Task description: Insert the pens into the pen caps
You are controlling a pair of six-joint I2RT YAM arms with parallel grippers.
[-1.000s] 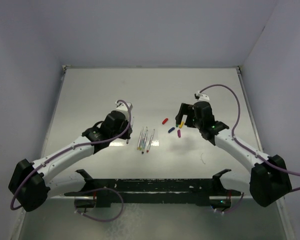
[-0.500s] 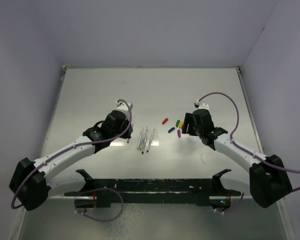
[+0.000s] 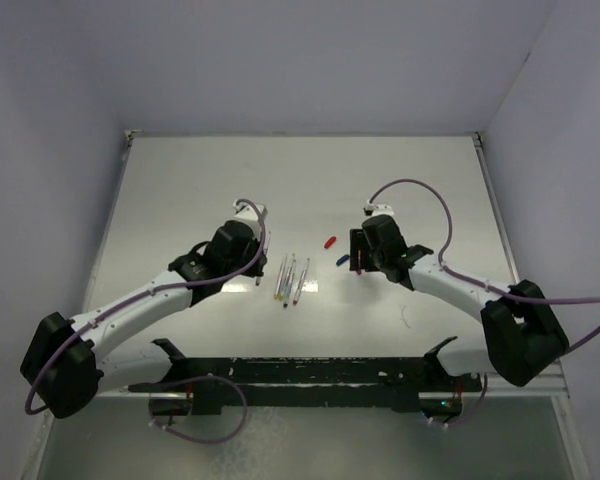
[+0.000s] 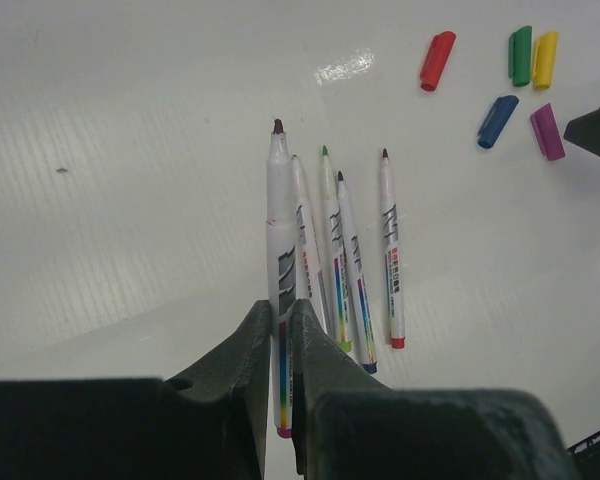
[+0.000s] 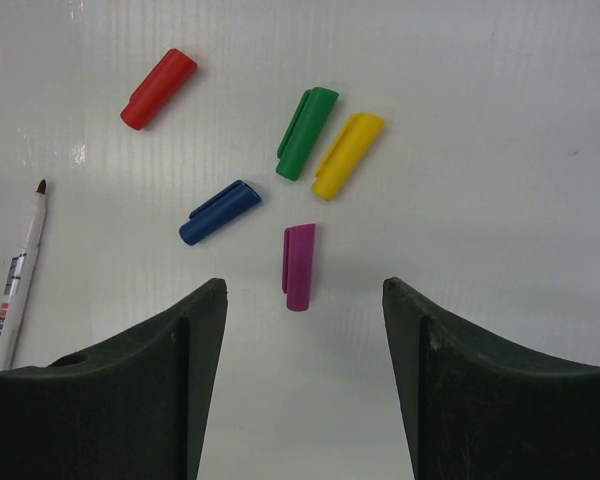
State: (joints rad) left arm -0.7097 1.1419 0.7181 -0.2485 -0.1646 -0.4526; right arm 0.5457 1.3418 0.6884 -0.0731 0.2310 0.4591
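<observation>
My left gripper [image 4: 283, 305] [image 3: 254, 278] is shut on a grey-white pen [image 4: 279, 220] with a purple end and holds it pointing away, left of the other pens. Several pens [image 4: 352, 260] [image 3: 292, 280] lie side by side on the table. The red cap [image 5: 158, 88], green cap [image 5: 306, 133], yellow cap [image 5: 348, 154], blue cap [image 5: 220, 212] and purple cap [image 5: 299, 266] lie loose. My right gripper [image 5: 302, 288] [image 3: 358, 262] is open and empty, with the purple cap's near end between its fingertips. In the top view it covers the green and yellow caps.
One pen [image 5: 18, 270] lies at the left edge of the right wrist view. A black frame [image 3: 310, 375] runs along the near table edge. Pale walls enclose the white table [image 3: 280, 180] on three sides. A small curved scrap [image 3: 405, 318] lies near the right arm.
My right gripper has moved left and down over the group of caps, now hiding the green and yellow ones from above. My left arm has stayed still with its pen.
</observation>
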